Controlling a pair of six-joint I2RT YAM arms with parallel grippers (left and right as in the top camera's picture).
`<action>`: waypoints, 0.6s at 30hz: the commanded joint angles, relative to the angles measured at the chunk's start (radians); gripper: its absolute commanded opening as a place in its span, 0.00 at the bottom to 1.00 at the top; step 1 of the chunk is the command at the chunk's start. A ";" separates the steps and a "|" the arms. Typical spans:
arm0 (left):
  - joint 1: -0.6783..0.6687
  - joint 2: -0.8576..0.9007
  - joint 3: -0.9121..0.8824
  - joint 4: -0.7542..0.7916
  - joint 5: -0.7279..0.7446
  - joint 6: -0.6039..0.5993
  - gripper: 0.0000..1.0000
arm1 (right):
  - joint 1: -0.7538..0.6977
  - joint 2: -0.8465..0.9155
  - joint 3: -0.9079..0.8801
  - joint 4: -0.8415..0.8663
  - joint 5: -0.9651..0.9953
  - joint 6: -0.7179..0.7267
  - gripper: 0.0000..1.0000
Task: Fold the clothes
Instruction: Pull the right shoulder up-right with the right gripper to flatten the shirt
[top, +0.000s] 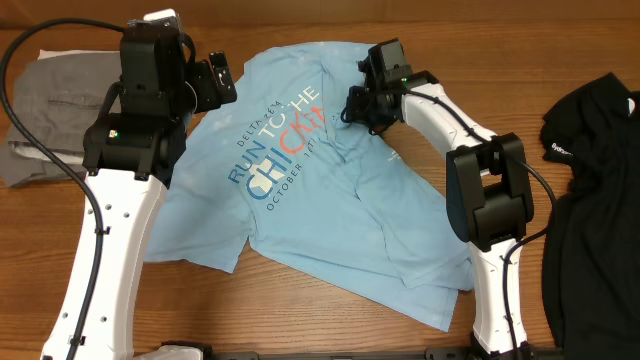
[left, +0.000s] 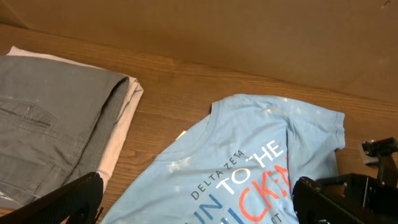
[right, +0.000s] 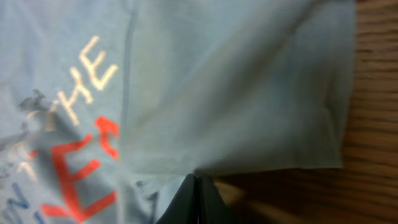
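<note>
One T-shirt (top: 330, 200): right gripper (right: 198, 182) pinches fold, left gripper (left: 196, 200) spread wide.

T-shirt (top: 340, 210) on the table (top: 300, 320), between trousers (top: 45, 110) at left and another garment (top: 600, 220) at right

White arms (top: 112, 250) with black joints (top: 490, 195) and cables (top: 18, 60).

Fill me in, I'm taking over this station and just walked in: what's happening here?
Two robot arms are folding a light blue T-shirt lying rumpled on the wooden table. The right gripper is shut, pinching shirt fabric beside the chest lettering. The left gripper hangs open by the shirt's upper left part, holding nothing. Grey trousers lie to the left and a black garment to the right, both untouched.
</note>
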 joint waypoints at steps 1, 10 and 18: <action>0.004 -0.007 -0.007 0.004 0.004 -0.010 1.00 | -0.009 -0.013 -0.046 0.047 0.116 0.015 0.04; 0.004 -0.007 -0.007 0.004 0.004 -0.010 1.00 | -0.037 -0.032 -0.020 0.090 -0.011 0.034 0.04; 0.004 -0.007 -0.007 0.004 0.004 -0.010 1.00 | -0.092 -0.076 0.049 0.079 -0.121 0.090 0.04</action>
